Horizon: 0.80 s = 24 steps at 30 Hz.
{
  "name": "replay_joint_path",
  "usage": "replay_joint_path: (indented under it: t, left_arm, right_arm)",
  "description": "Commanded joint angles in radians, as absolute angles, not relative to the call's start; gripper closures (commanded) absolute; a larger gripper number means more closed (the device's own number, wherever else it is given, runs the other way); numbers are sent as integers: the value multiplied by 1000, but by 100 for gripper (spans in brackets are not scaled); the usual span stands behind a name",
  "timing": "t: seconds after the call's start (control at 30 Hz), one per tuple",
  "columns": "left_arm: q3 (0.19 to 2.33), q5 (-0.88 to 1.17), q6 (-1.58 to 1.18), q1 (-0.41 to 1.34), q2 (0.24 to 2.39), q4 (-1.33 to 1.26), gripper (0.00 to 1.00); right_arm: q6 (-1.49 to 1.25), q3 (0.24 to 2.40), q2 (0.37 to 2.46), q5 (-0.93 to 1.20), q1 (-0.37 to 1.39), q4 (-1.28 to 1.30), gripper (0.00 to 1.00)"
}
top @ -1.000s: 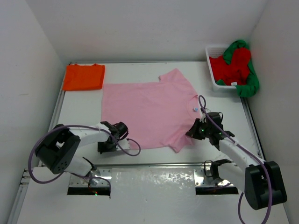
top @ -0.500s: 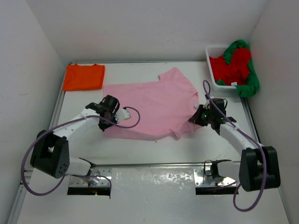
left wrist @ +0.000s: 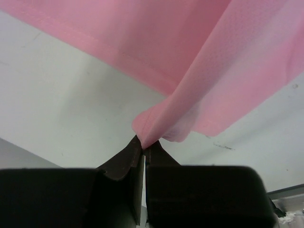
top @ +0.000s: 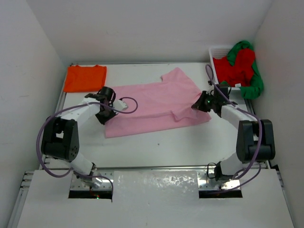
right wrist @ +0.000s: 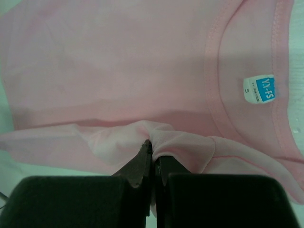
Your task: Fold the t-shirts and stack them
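The pink t-shirt (top: 152, 102) lies mid-table with its near edge lifted and folded back over itself. My left gripper (top: 107, 114) is shut on the pink t-shirt's bottom-left corner (left wrist: 145, 133), pinched between the black fingertips. My right gripper (top: 197, 105) is shut on a bunch of the same shirt near its collar (right wrist: 156, 142); the size label (right wrist: 259, 89) shows inside the neckline. The orange t-shirt (top: 85, 78) lies folded flat at the far left corner. The red t-shirt (top: 235, 69) and green t-shirt (top: 254, 85) are heaped in the basket.
A white mesh basket (top: 213, 59) stands at the far right corner against the wall. White walls close in the table on three sides. Purple cables loop from both arms. The metal strip (top: 156, 178) runs along the near edge.
Both grippers have carried the pink shirt's near edge away from the arm bases toward the back, folding it over itself. The left gripper closed fully on the corner.
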<state>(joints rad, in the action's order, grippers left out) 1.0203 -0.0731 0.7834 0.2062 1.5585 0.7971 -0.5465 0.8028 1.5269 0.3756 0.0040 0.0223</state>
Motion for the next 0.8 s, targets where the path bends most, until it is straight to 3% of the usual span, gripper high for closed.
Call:
replay_joint_path:
  t: [0.0, 0.43, 0.6, 0.67, 0.7, 0.77]
  left_arm:
    - [1029, -37, 759, 204, 1568, 812, 100]
    - [1017, -101, 660, 196, 1654, 770, 100]
    - [1023, -107, 646, 193, 1672, 747, 100]
    - [1025, -107, 638, 192, 1678, 742, 89]
    - [1028, -116, 635, 189, 1680, 739, 78]
    - [1029, -135, 617, 181, 1689, 730, 74]
  right_arm:
    - [-477, 864, 1581, 408, 3, -17, 100]
    - [-339, 1028, 1781, 426, 3, 38, 100]
    - [-293, 1071, 1825, 403, 3, 67, 90]
    - [-276, 1098, 1854, 382, 5, 83, 85]
    - [-269, 1109, 1865, 376, 3, 103, 76]
    - [-249, 1137, 1882, 339, 3, 120, 74]
